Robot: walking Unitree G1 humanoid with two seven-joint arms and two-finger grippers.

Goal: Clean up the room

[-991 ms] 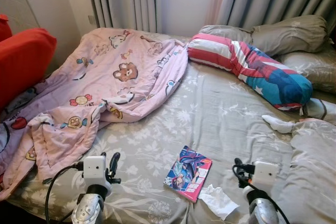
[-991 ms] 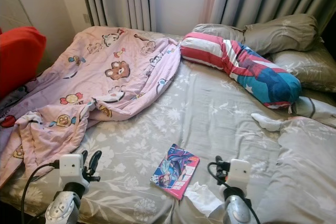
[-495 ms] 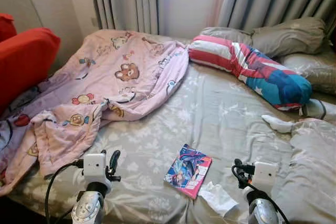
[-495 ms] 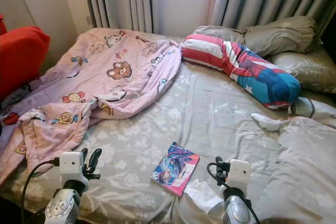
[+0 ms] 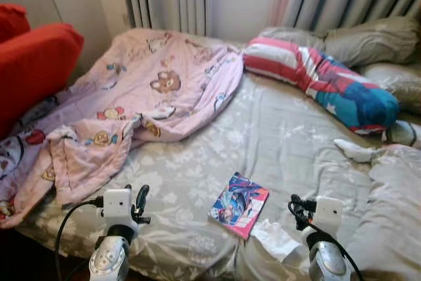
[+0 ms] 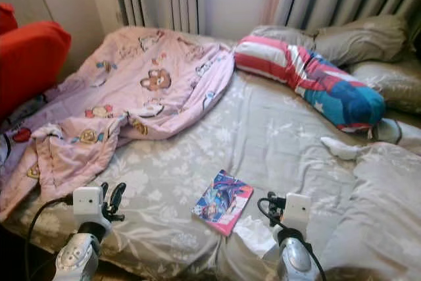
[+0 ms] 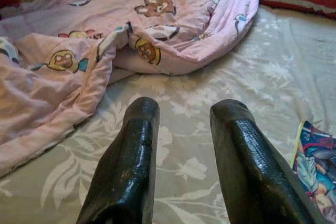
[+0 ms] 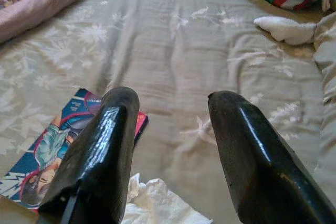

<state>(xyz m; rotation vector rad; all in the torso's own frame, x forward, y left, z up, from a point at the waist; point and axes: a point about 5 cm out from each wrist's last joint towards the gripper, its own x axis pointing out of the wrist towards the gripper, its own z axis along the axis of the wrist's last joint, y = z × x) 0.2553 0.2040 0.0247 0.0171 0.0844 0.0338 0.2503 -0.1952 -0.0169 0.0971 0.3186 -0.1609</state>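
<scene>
Presently both hands hover over the bed's (image 5: 283, 136) near edge, poised for loose clutter. Left hand (image 7: 178, 124) parted, empty; right hand (image 8: 170, 114) parted, empty. Count: one comic book (image 5: 239, 204) between them, one crumpled tissue (image 5: 276, 242) beside it, one white sock (image 5: 352, 151), one pink quilt (image 5: 145, 97) bunched left.

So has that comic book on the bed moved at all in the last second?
No. The comic book keeps its place beside the crumpled tissue on the grey sheet; the whole picture shifted, so the camera moved.
</scene>
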